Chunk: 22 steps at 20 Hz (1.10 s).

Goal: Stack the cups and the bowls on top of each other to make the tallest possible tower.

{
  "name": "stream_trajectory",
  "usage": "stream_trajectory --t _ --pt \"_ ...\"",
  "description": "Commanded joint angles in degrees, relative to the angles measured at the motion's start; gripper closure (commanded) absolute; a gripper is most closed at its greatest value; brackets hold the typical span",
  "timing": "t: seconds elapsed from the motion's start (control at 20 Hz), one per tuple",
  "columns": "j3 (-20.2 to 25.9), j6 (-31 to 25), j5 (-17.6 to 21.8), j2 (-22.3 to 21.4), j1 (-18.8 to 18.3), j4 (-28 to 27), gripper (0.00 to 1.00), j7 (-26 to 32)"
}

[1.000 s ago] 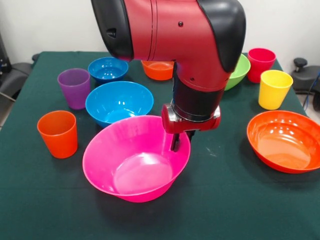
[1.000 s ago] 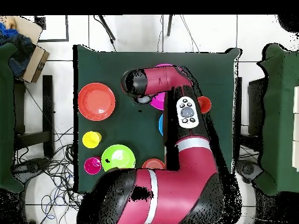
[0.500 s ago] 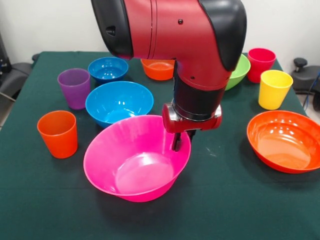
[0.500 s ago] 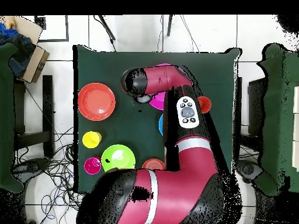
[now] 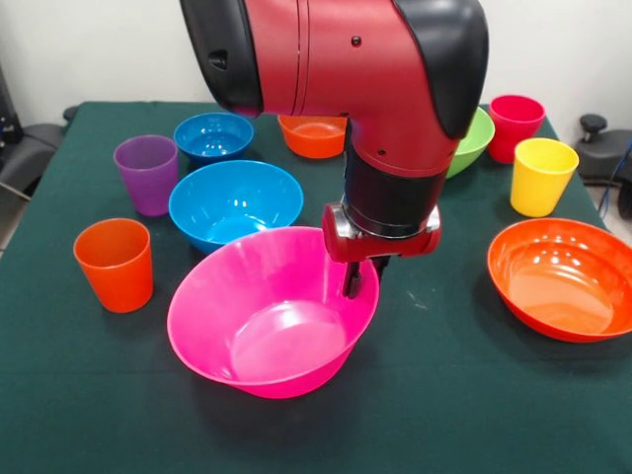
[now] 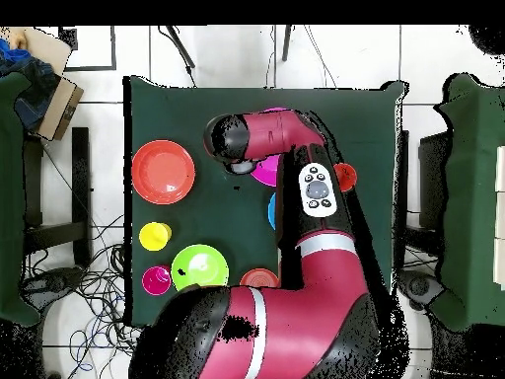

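The pincer point(image 5: 356, 284) is clamped on the pink bowl point(image 5: 267, 316) rim, tilting it. Current step: bowl transfer. Next move requires lifting clear of the bench point(image 5: 444, 395).

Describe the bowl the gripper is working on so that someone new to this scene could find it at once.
On the green table, look below the red arm, where the gripper comes down at a bowl's rim. That is the pink bowl, tilted, nearest the front view's camera. It is the only pink one, larger than the two blue bowls behind it.
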<state>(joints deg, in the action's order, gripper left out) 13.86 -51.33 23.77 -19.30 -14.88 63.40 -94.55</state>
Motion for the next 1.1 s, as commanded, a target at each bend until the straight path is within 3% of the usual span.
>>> stream_trajectory --t 0.05,1.1 --pt "1.7 -3.1 -1.1 0.6 0.5 1.9 1.00 -0.2" --pt "1.2 -9.9 -1.6 -0.8 0.9 -1.6 1.00 0.4"
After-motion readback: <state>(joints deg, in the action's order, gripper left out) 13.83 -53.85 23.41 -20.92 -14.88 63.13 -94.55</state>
